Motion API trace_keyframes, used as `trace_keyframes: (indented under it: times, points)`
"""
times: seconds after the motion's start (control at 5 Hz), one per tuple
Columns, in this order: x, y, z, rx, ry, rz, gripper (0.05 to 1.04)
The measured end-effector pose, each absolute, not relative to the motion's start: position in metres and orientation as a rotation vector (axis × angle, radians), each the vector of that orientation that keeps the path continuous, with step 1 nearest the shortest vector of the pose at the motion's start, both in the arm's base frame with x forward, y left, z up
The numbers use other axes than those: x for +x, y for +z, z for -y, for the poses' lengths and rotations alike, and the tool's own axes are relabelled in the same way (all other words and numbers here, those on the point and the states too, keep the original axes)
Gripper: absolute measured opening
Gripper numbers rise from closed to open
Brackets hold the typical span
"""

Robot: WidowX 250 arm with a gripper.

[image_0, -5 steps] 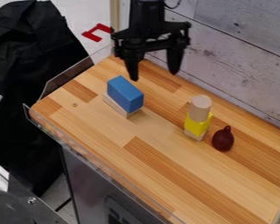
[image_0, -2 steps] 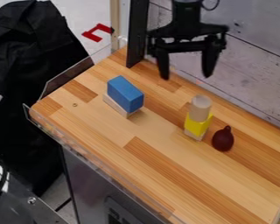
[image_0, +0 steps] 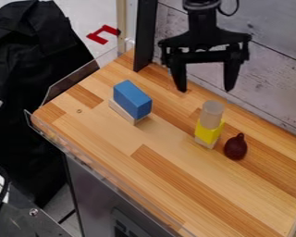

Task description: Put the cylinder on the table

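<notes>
- The gripper hangs near the top of the view, right of centre, with its two fingers pointing down and wide apart, a gap between their tips and nothing clamped there
- The cylinder is pale wood and stands upright on top of the yellow block, so it is not on the table itself
- In the view the cylinder lies below the gap between the fingers, apart from both tips
- Under the yellow block is a pale base, whose lower edge shows at the table top
- The pear, or some dark red thing shaped like one, with a small knob at its upper end, is just beside this stack, to its right in the view
- The blue block is to the left of the stack, well apart from it, and rests on a pale block that shows along its lower left side
- The table has a wooden top in light and darker strips, with a clear rim along its near left side
- A pale plank wall runs behind the table, and a black post stands at the back, left of the gripper
- Black cloth hangs at the left, and a red piece lies beyond the table's far left edge
</notes>
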State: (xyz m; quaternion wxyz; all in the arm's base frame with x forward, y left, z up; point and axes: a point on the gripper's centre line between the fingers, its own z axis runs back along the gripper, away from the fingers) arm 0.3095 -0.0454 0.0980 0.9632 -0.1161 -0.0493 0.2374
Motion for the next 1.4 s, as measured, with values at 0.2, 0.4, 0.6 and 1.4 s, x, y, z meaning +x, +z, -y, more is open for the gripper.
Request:
trace_keyframes:
  times: [0.2,0.4,0.6,1.4]
  points:
    - [0.310,0.098,0.048,-0.247,0.427,0.104,0.999]
    - [0.308,0.096,0.057,-0.247,0.370,0.095,0.999]
    - [0.305,0.091,0.060,-0.234,0.330,0.071,0.999]
    - [0.307,0.076,0.052,-0.183,0.276,0.024,0.999]
